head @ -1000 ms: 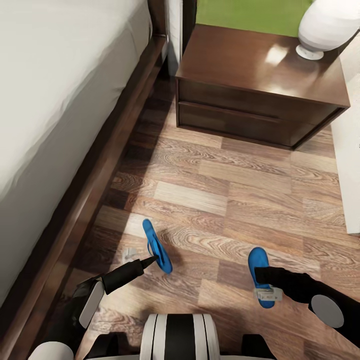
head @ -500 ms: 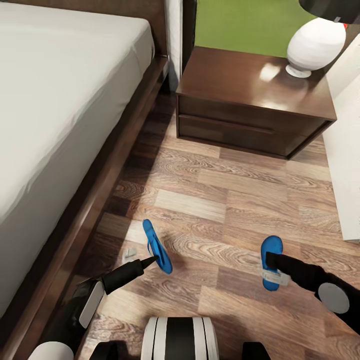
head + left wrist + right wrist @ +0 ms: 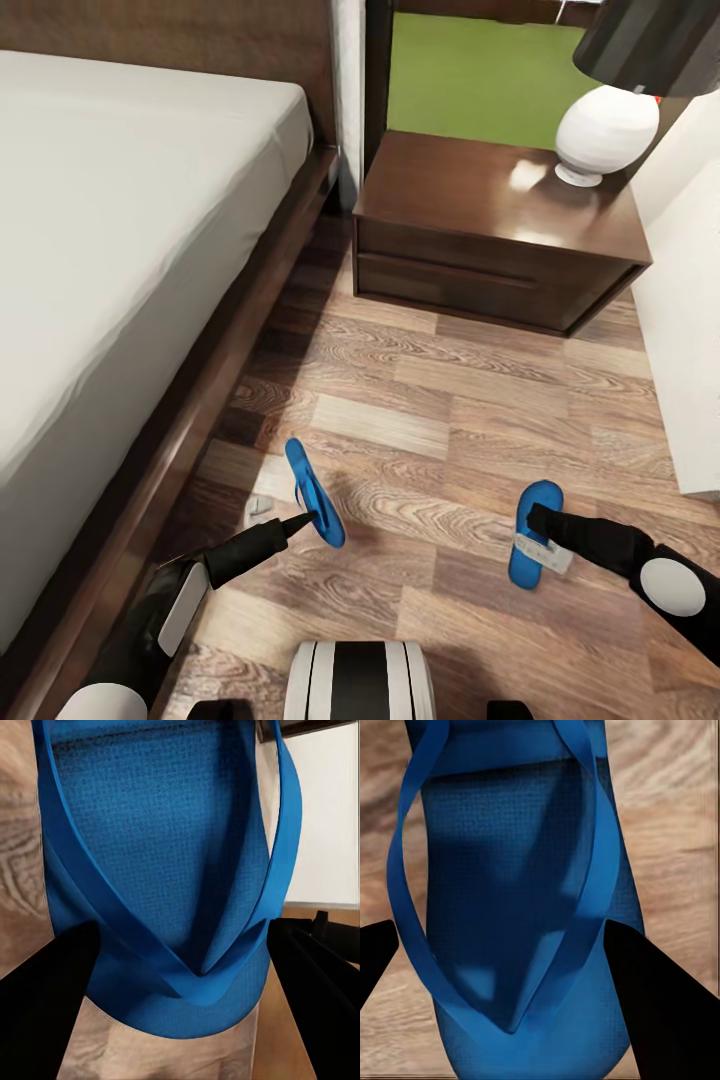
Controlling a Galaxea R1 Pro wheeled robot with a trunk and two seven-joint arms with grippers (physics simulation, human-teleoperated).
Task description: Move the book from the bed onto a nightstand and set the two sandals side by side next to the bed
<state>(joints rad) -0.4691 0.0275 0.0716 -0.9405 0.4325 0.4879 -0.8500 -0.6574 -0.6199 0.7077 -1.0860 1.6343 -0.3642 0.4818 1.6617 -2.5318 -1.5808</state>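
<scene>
Two blue sandals are held low over the wood floor beside the bed (image 3: 120,220). My left gripper (image 3: 302,521) is shut on the left sandal (image 3: 310,485), which hangs tilted on its edge near the bed frame. In the left wrist view this sandal (image 3: 157,832) and its thong straps sit between the dark fingers (image 3: 45,1012). My right gripper (image 3: 537,521) is shut on the right sandal (image 3: 530,545), further right. That sandal (image 3: 510,855) lies sole-flat between the fingers (image 3: 660,1005). The nightstand (image 3: 470,190) stands beyond, by the headboard. The book is out of view.
A white lamp (image 3: 605,130) with a dark shade stands on the nightstand's far right corner. A white wall or cabinet side (image 3: 690,340) borders the floor on the right. Open plank floor (image 3: 440,400) lies between the sandals and the nightstand.
The camera has tilted up, bringing the headboard and lamp shade into view. My right gripper has carried its sandal slightly forward and right. The left gripper and its sandal keep their place.
</scene>
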